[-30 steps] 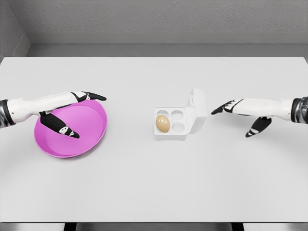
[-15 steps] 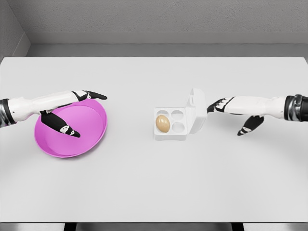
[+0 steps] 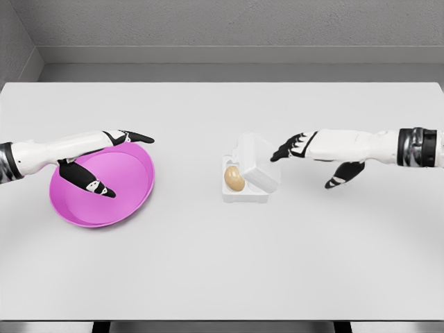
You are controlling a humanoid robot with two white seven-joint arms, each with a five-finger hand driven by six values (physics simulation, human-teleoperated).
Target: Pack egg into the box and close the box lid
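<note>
Pushed by the right hand (image 3: 300,148), lid (image 3: 258,165) tilts over white table (image 3: 222,263).

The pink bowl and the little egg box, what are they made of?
Pink bowl: looks like smooth plastic, with even magenta colour and a soft sheen. Egg box: probably matte white plastic or foam, with moulded cups and a thin lid. It is a simulator render, so this is only a guess.

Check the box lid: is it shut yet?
Not yet. The lid is tilted partway over the box, with the egg uncovered inside; the right hand, fingers spread, is behind it.
</note>
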